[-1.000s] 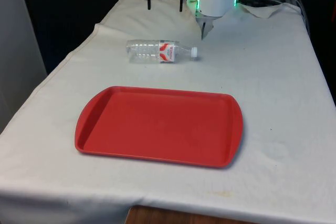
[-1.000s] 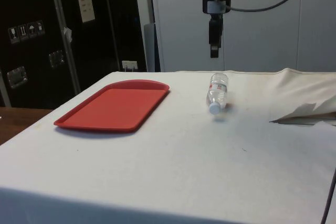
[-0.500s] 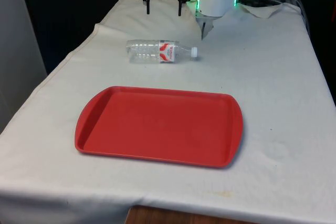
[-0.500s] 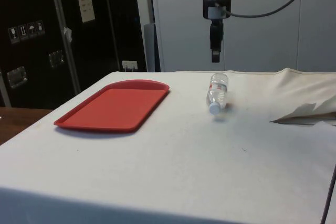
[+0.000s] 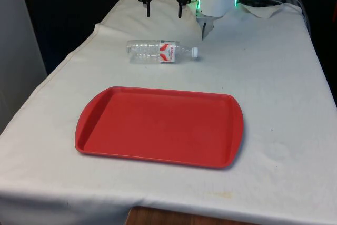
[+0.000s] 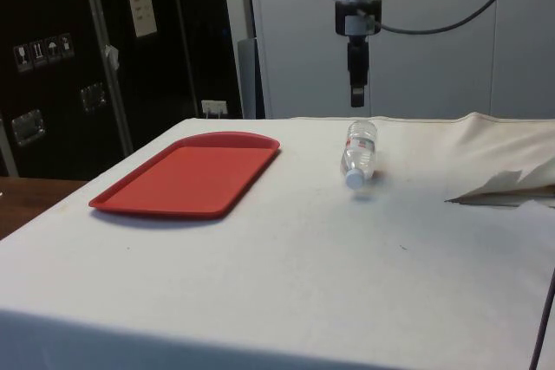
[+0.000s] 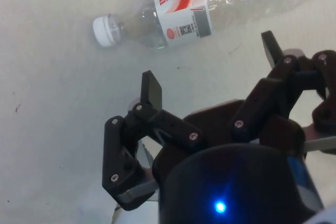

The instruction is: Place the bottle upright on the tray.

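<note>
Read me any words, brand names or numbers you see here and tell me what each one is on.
Bottle label: a red brand word starting with "W", the rest too blurred to read; the small print and code beside it are unreadable.
Pale notice on the dark cabinet: too small to read.
Small signs on the cabinet: unreadable.

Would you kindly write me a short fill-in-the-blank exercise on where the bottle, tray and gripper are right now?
1. The bottle lies on its ____ on the cloth.
2. The tray is ____ in colour.
3. The gripper hangs above the cloth with its jaws ____.
4. The bottle's cap points toward the front view's ____.

Missing words: side; red; open; right
</note>
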Controlling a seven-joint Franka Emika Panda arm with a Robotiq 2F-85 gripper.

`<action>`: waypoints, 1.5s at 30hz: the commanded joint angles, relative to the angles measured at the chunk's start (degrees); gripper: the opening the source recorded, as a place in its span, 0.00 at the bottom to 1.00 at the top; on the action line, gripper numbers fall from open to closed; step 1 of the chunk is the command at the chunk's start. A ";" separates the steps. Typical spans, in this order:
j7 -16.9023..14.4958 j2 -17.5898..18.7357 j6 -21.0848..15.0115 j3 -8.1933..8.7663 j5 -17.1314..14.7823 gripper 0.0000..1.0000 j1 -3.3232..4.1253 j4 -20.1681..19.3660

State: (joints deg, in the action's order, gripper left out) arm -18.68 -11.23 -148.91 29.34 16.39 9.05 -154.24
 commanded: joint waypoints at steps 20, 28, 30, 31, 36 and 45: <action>-3.32 0.23 0.52 -0.34 1.38 1.00 -0.11 0.46; -5.33 0.17 0.29 -0.29 1.49 1.00 0.00 0.40; -6.25 0.17 0.29 -0.29 1.43 1.00 0.00 0.34; -6.53 0.17 0.23 -0.29 1.43 1.00 0.00 0.40; -7.68 0.17 0.23 -0.29 1.43 1.00 0.00 0.40; -10.43 0.00 0.46 -0.17 0.74 1.00 0.11 0.34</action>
State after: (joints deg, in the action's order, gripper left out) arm -29.11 -11.23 -148.45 29.16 17.13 9.17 -153.90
